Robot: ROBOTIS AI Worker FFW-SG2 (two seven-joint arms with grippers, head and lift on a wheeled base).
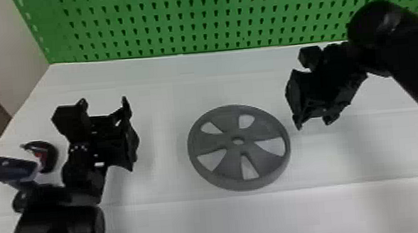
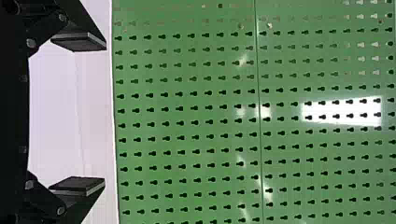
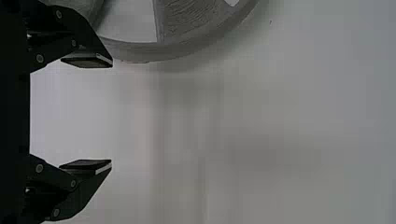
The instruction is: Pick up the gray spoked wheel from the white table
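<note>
Two hands: both empty, fingers spread, one on either side of the wheel.
Right hand: released; this looks the readier one, with one finger pad just beside the rim. Whether they touch, I cannot tell.
Gray spoked wheel: lying flat on the counter, to the right hand's left and a little nearer the robot.
Rim: the likely place to grip. Shift the right hand left until the rim runs between its fingers, one outside, one over a spoke opening.
Openings: pick one facing the right hand and line the inner finger up with its middle, clear of the spokes.
Descent: go down gently; a finger landing on rim or spoke could push the wheel away or tip it.
Lift: close firmly before rising, slowly, since a wheel held by one edge may sag or twist on its far side.
Counter: white, flat beneath the wheel; keep the fingertips from pressing hard into it.
Left hand: released, well to the wheel's left, facing the board; it could steady the far rim.
Green pegboard: upright beyond both hands.
</note>
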